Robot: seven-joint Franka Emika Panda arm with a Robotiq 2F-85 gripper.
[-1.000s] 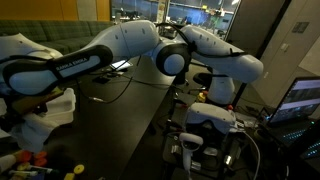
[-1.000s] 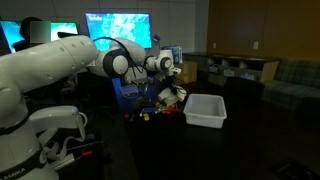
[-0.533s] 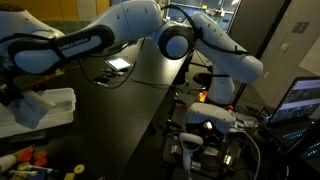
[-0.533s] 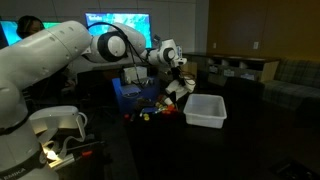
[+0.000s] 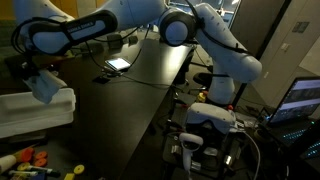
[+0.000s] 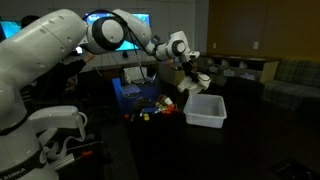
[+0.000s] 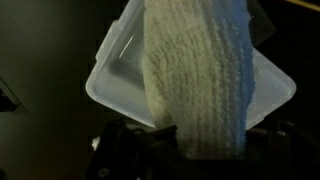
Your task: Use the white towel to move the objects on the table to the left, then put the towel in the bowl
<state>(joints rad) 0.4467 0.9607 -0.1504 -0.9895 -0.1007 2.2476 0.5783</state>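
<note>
My gripper (image 5: 38,72) is shut on the white towel (image 5: 44,84), which hangs from it above the white rectangular bowl (image 5: 30,118). In an exterior view the gripper (image 6: 190,72) holds the towel (image 6: 197,82) over the bowl (image 6: 204,110). In the wrist view the towel (image 7: 195,75) drapes down across the bowl (image 7: 115,75), hiding much of its inside. Small colourful objects (image 6: 155,109) lie on the dark table beside the bowl; they also show at the bottom of an exterior view (image 5: 30,160).
A phone or tablet (image 5: 117,64) lies on the dark table (image 5: 130,100). Monitors (image 6: 115,25) glow behind the table. My arm's base (image 5: 215,120) and a laptop (image 5: 300,100) stand to one side.
The arm has lifted and swung the towel from beside the colourful objects to above the white bowl. The towel stays in the gripper.
</note>
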